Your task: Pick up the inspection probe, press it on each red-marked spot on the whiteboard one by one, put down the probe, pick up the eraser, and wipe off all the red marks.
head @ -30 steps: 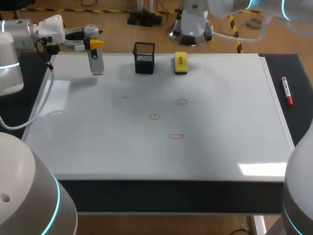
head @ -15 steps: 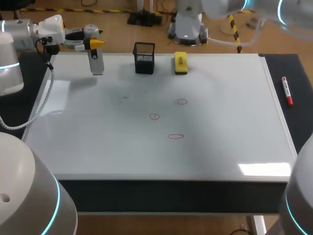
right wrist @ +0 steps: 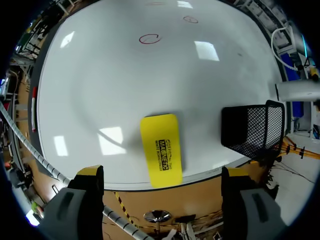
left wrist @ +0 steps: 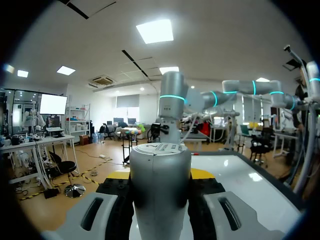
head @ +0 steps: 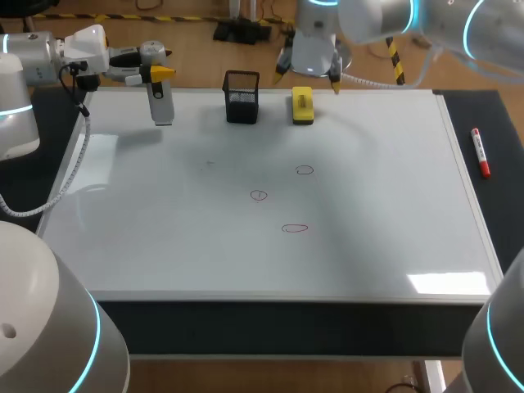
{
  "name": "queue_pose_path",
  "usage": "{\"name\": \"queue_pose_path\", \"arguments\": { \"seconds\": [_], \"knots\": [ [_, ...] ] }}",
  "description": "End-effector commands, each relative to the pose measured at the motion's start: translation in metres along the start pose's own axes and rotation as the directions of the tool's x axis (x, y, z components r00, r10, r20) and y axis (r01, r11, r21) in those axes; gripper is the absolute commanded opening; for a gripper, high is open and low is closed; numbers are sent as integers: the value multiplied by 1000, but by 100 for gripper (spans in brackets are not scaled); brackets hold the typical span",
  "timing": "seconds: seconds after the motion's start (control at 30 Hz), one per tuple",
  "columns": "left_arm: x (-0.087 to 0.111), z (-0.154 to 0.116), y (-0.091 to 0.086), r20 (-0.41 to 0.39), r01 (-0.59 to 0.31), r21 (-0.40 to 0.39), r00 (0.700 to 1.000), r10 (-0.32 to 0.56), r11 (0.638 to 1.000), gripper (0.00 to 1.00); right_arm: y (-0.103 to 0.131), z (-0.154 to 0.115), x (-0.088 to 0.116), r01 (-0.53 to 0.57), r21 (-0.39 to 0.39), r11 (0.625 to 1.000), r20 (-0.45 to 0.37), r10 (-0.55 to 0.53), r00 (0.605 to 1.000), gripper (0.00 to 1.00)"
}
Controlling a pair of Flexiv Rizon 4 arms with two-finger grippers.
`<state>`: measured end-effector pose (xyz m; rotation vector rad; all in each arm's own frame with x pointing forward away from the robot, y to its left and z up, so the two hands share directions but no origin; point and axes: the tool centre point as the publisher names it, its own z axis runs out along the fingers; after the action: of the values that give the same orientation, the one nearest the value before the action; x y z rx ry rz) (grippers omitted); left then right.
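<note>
While my left hand (head: 155, 72) was clamped on the probe (head: 161, 105) over the far-left corner of the whiteboard (head: 246, 262), my right hand (right wrist: 162, 172) hung wide open above the eraser (right wrist: 161, 149), which lay flat at the far edge beside the mesh cup (right wrist: 252, 127), the red marks (head: 295, 228) unwiped.

Left jaws clamped, right jaws apart
</note>
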<state>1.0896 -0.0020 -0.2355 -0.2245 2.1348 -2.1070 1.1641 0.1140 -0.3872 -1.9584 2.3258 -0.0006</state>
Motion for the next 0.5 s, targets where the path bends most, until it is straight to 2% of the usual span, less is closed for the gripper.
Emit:
{"name": "queue_pose_path", "arguments": {
  "seconds": [0.03,0.5],
  "knots": [
    [0,0,-1,1,0,0,1000,0,1000,0,-3,5,-2,12,-11,1000,-3,-12,1000,100],
    [0,0,-1,1,0,0,1000,0,1000,0,8,25,-4,51,-48,998,4,-51,999,100]
  ]
}}
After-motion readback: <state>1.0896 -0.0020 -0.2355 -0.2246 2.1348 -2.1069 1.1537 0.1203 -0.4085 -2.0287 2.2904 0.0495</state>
